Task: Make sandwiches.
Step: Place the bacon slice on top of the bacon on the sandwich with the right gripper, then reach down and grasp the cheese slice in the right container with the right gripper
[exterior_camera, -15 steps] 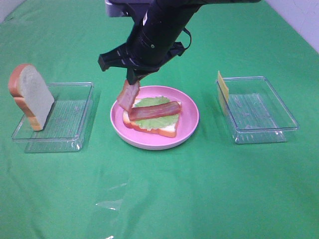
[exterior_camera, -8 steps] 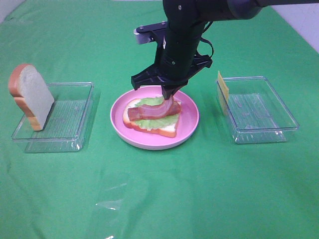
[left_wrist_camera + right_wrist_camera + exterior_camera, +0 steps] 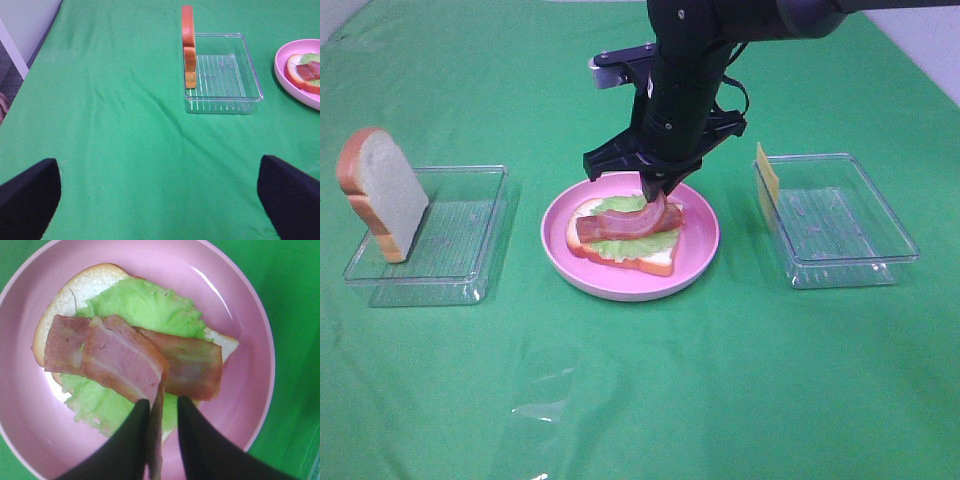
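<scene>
Bacon strip (image 3: pixel 655 212) draped onto the open sandwich (image 3: pixel 625 240) on the pink plate (image 3: pixel 705 250), mid-table
Right gripper (image 3: pixel 162 405) has the strip's end between barely parted jaws, can't tell if pinched or loose; better open fully, then lift straight so it flops flat. Left gripper (image 3: pixel 160 195) sits wide open, left side. Strip's upper end hides behind the fingers (image 3: pixel 195 440)

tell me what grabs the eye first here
The black right end effector hangs over the pink plate in the middle, a bacon strip between its fingers, above an open sandwich of bread, lettuce and bacon. A bread slice stands upright at the left tray's edge.
</scene>
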Motion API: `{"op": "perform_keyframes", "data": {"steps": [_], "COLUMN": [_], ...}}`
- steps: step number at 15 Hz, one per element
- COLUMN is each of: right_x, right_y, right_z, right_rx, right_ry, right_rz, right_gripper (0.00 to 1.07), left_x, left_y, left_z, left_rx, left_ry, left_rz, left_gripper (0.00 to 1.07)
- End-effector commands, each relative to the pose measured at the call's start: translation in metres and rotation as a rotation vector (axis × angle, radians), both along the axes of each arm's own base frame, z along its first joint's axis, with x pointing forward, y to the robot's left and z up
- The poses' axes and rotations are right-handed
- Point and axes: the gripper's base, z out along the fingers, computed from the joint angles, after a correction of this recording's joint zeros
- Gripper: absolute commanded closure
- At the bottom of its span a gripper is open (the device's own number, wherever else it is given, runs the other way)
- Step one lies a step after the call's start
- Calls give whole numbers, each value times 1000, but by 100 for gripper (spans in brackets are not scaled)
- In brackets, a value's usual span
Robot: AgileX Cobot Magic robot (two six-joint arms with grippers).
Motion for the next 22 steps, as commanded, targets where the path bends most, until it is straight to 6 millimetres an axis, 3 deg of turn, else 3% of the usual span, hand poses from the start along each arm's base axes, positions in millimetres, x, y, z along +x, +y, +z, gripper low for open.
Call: {"op": "perform_keyframes", "data": {"steps": [1,8,14,16,19,22], "right_x": [1,-7,-11,0,17,23], "right_y": [-2,-9,-34,-67,-126,-145], "right_z": [1,18,73,81,78,77], "right_rx": [-44,-88,-130,-142,-138,-68], "right_ry": [-11,15,-91,-77,7,33], "right_rz": [51,83,79,-5,-170,-214], "right_gripper": [8,9,9,9,9,9], "left_x": [0,0,0,0,0,0], "left_y": [0,0,0,0,0,0], "left_z": [-1,-1,-1,-1,-1,-1], "left_rx": [2,2,2,2,2,2], "left_ry": [-3,-3,-3,-3,-3,-3], "left_rz": [-2,-2,-2,-2,-2,-2], "left_gripper": [7,7,7,7,7,7]}}
